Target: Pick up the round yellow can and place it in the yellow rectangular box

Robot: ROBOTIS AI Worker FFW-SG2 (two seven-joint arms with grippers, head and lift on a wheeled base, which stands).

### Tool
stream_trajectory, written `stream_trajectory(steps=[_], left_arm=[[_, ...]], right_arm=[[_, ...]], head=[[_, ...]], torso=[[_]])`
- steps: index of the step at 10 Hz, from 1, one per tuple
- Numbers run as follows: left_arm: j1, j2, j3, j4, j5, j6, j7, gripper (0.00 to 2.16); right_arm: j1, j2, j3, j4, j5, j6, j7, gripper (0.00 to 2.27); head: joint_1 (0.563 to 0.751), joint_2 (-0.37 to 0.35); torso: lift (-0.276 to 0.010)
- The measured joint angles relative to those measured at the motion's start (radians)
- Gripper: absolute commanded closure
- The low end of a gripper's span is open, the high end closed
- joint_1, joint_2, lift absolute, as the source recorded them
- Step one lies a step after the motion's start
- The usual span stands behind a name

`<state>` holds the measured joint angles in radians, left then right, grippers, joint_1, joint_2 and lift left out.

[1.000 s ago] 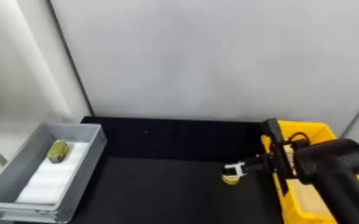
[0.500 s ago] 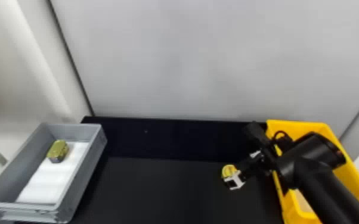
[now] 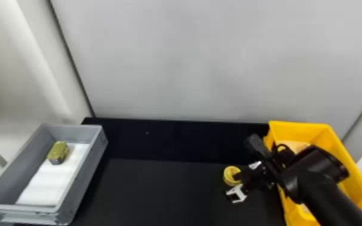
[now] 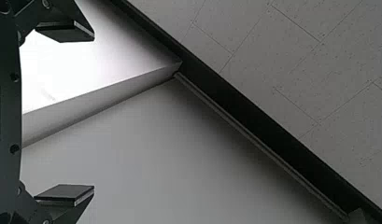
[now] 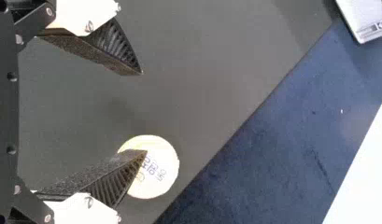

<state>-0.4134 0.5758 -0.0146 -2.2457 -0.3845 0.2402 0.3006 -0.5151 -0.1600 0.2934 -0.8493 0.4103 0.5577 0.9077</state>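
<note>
One round yellow can [image 3: 231, 175] is sitting on the desk [image 3: 159, 186], to the left of the yellow box [image 3: 306, 129] and well short of its far end, its printed round face turning upward. My right gripper [image 5: 144, 112] is hanging over that same side of the box, its fingers standing wide apart and holding nothing. One finger [image 5: 104, 177] is covering part of the can, while the space between the two is showing mostly bare desk. Whether that finger is touching the lid, I'm not able to tell.

So I'm judging the step in hand as lining up for the pick, and lowering from here would be risking a finger coming down on the lid. I should be shifting the gripper toward the box's far end, keeping enough height for the finger to be clearing the can. Once the can is lying centred between the pads, I should be going straight down, low enough for a firm grip on its sides, and closing gently, since a round wall is likely to be rolling or slipping off an uneven squeeze.

My left gripper [image 4: 93, 112] is facing wall and ceiling, its fingers spread. Well left of the box, a grey bin [image 3: 84, 183] is holding a greenish tin [image 3: 58, 151], which I'm leaving alone.
</note>
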Motion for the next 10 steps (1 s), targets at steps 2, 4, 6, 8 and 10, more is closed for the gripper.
stream_trajectory(steps=[2,4,6,8,10], left_arm=[[-0.002,0.0,-0.001,0.0,0.0,0.0,-0.003,0.13],[-0.003,0.002,-0.002,0.0,0.001,0.001,-0.005,0.13],[-0.004,0.004,-0.001,-0.001,0.001,0.001,-0.007,0.13],[-0.004,0.004,-0.002,-0.002,0.001,0.002,-0.007,0.13],[-0.004,0.005,-0.002,-0.003,0.001,0.002,-0.007,0.13]], right_arm=[[-0.001,-0.006,-0.01,0.015,0.017,-0.044,-0.01,0.21],[0.003,-0.006,-0.02,0.026,0.028,-0.052,-0.017,0.22],[0.013,-0.003,-0.023,0.032,0.033,-0.043,-0.017,0.22],[0.015,-0.003,-0.024,0.034,0.037,-0.041,-0.018,0.22],[0.01,-0.005,-0.028,0.002,0.038,-0.047,-0.018,0.22]], head=[[0.663,0.054],[0.663,0.054],[0.663,0.054],[0.663,0.054],[0.663,0.054]], torso=[[-0.01],[-0.01],[-0.01],[-0.01],[-0.01]])
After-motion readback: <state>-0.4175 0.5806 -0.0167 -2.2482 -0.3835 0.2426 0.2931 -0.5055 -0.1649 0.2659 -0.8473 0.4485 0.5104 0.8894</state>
